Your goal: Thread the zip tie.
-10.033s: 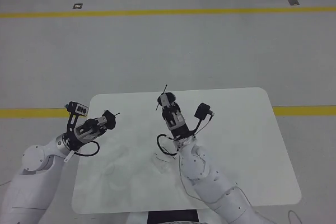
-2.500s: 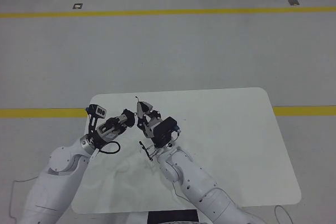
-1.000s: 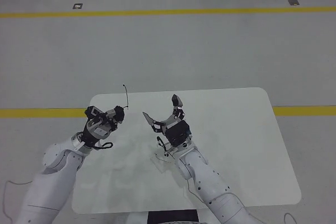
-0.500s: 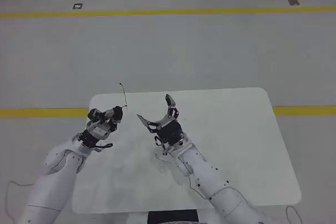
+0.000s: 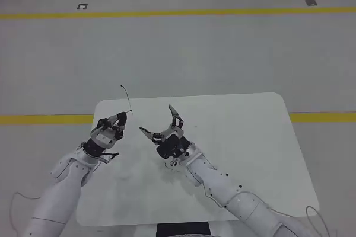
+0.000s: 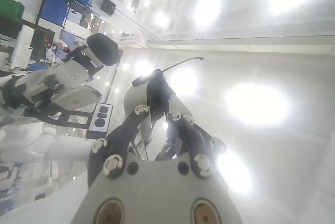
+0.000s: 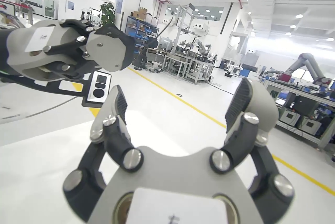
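Top view first: we see the left gripper (image 5: 120, 118) raised over the far-left part of the table (image 5: 243, 136), clamped on the zip tie (image 5: 126, 98). The tie's thin tail rises from the fingertips and arcs toward the far edge. The right gripper (image 5: 155, 118) sits just to the right of it, jaws spread wide and holding nothing, with a clear gap between the two.

We judge the main risk to be the tail itself. It is slender and unsupported along most of its length, so any quick motion of the left arm could set it swaying and make the tip hard to catch or aim. A second risk is the pinch. The strap is narrow against broad fingers, so a sideways tug from the right gripper could twist or drag it out of the grasp. The grippers are also close enough that a careless approach could knock finger against finger, or bend the tail sharply instead of guiding it.

In the left wrist view the tie is black. A short, thicker stub pokes out on one side of the closed fingers, and a long, gently curved strand runs out the other side to a small knob-like tip. We see no closed loop, so we take the threading as not yet done. We cannot tell where the locking head is.
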`<state>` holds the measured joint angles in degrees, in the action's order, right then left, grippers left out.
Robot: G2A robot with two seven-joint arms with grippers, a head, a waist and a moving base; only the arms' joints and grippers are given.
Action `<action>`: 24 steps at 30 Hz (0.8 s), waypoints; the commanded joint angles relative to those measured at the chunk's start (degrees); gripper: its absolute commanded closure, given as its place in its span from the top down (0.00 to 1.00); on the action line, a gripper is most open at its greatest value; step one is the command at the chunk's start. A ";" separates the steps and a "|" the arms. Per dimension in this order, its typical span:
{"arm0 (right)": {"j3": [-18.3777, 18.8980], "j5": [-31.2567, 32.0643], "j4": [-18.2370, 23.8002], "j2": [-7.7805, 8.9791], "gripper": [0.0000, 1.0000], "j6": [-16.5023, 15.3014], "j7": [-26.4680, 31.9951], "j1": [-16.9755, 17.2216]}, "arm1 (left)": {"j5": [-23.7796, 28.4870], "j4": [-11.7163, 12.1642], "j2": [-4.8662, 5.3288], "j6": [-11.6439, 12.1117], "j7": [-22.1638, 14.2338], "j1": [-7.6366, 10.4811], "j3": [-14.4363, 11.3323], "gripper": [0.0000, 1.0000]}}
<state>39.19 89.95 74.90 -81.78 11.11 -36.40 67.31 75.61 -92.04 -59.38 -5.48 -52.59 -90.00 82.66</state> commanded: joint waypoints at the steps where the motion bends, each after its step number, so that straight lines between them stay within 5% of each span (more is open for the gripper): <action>1: 0.00 0.00 0.00 0.00 1.00 0.02 0.00 0.00 | 0.02 0.00 0.00 0.00 0.01 0.00 0.00 0.00; 13: 0.41 -0.28 1.98 -0.08 1.00 0.34 0.32 1.03 | 7.41 -2.56 -0.68 -4.88 3.26 -1.47 -0.89 0.00; 24: 0.59 0.00 3.55 -0.14 1.00 -0.87 1.72 1.40 | 7.41 -2.56 -0.68 -4.88 3.26 -1.47 -0.89 0.00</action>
<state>39.82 89.96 78.19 -81.89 10.66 -34.89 68.68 83.02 -94.60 -60.05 -10.36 -49.33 -91.47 81.77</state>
